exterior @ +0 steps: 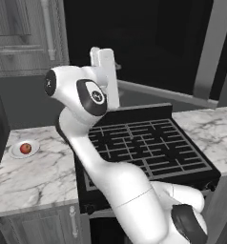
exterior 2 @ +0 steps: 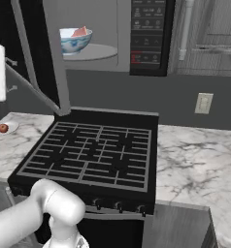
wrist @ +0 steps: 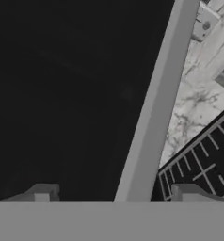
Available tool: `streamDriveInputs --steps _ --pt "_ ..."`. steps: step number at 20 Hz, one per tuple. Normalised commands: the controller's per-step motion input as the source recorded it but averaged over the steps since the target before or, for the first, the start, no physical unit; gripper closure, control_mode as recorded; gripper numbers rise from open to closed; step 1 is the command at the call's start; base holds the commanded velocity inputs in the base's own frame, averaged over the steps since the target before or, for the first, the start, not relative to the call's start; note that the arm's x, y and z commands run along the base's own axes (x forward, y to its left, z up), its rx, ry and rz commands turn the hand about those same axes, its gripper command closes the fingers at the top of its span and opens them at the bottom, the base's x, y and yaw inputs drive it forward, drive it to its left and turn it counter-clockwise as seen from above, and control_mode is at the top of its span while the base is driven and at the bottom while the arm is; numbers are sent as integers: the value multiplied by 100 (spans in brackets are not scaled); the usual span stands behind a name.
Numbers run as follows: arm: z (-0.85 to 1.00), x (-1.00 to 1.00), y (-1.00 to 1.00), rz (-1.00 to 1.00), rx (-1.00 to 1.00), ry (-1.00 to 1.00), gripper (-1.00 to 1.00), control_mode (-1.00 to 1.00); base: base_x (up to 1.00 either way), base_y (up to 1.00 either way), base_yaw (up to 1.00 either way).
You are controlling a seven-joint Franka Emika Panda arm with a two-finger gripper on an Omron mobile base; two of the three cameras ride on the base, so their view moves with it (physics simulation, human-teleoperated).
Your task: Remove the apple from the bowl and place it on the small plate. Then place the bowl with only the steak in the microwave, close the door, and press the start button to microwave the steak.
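Note:
The small red apple (exterior: 25, 148) rests on the small plate (exterior: 17, 153) on the left counter. Inside the open microwave (exterior 2: 147, 36), the white and blue bowl (exterior 2: 74, 42) stands on the turntable with the pink steak (exterior 2: 80, 32) in it. The door (wrist: 151, 108) is swung wide open to the left, out over the stove. My gripper (wrist: 115, 195) is open and close against the door's dark glass, near its grey frame. Its fingertips (wrist: 41, 193) stand wide apart with nothing held. In the left base view the gripper (exterior: 113, 64) is raised against the door (exterior: 208, 47).
The black stove (exterior 2: 93, 150) with its grates lies below the microwave. Marble counters (exterior 2: 195, 155) lie on both sides of it. A wall outlet (exterior 2: 203, 102) is at the right, and grey cabinets (exterior: 20, 33) hang at the upper left.

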Motion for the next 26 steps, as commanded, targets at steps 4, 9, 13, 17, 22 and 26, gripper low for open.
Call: streamDriveInputs --steps 4,9,13,17,22,26 --pt "6 56 -72 13 27 -10 -100 -100 0 0 0" --pt "1 40 -57 19 18 -24 -100 -100 0 0 0" --pt "0 43 -49 20 19 -24 -100 -100 0 0 0" --pt "0 44 -43 21 19 -18 -100 -100 0 0 0" --pt "0 61 -31 25 20 -7 -100 -100 0 0 0" --pt "0 57 -15 24 17 0 -100 -100 0 0 0"
